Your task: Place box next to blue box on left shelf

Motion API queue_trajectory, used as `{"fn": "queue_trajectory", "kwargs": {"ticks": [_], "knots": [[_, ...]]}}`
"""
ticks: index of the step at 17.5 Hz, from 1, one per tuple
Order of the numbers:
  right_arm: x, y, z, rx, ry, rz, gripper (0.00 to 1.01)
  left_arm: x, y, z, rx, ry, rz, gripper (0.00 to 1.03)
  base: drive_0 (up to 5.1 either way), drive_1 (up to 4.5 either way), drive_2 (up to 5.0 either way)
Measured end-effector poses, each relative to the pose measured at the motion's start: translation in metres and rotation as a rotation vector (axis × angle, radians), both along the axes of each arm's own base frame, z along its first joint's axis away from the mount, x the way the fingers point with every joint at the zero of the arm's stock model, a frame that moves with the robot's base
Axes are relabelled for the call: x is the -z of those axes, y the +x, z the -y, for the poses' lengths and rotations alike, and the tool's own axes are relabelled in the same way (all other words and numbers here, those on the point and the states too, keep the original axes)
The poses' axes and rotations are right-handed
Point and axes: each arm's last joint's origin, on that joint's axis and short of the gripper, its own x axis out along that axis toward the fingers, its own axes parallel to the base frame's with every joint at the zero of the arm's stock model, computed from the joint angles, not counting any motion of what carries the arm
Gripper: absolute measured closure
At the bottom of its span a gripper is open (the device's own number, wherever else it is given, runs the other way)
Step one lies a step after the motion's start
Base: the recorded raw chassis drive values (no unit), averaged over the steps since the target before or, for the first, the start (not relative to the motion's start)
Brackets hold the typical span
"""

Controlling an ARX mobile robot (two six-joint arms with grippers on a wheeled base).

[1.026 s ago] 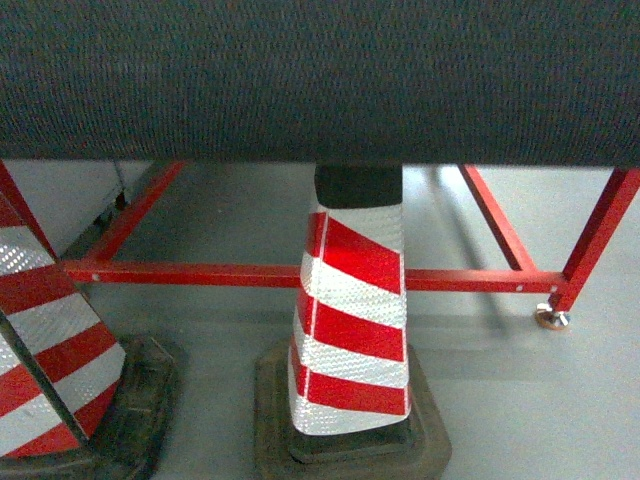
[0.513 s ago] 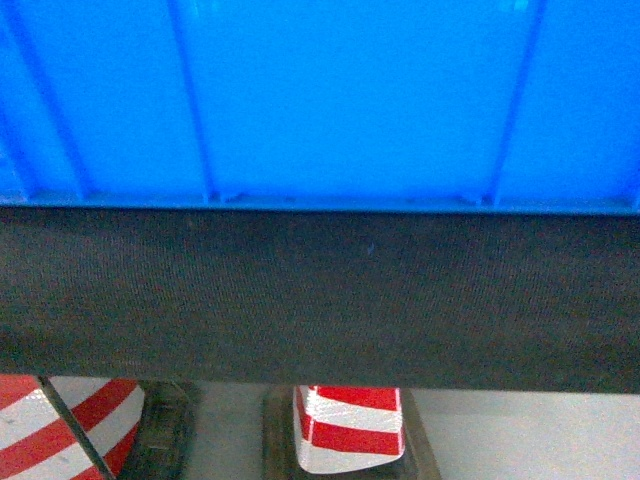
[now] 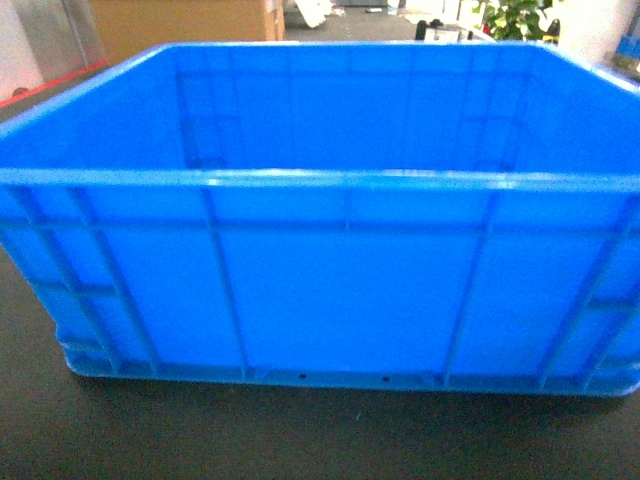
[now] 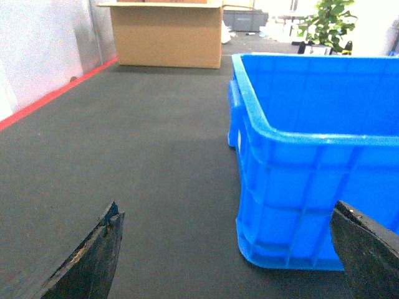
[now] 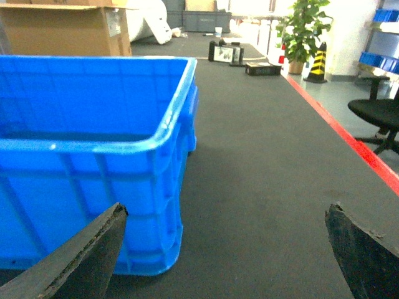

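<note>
The box is a large bright-blue open crate resting on a dark mat, filling the head view; neither gripper shows there. In the left wrist view the box sits ahead to the right, its near left corner facing me; my left gripper is open, short of that corner, holding nothing. In the right wrist view the box lies ahead to the left; my right gripper is open just before its near right corner, empty. The left shelf and the other blue box are out of view.
A dark mat covers the surface, edged by a red line on the left and a red line on the right. A cardboard box stands far back. A potted plant and an office chair stand beyond the right edge.
The head view has risen: a second ago it showed striped cones and a red frame under the mat edge, then the box's lower side, now the whole box from above its rim.
</note>
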Motion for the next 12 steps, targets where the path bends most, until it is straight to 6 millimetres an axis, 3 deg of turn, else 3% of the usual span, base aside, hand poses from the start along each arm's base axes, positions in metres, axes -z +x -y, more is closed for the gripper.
{"fn": "queue_trajectory", "kwargs": {"ticks": [12], "knots": [[0.0001,0.0000,0.0000,0.000,0.000,-0.002,0.03,0.0000,0.0000,0.0000,0.000,0.000,0.000,0.05,0.0,0.00,0.0]]}}
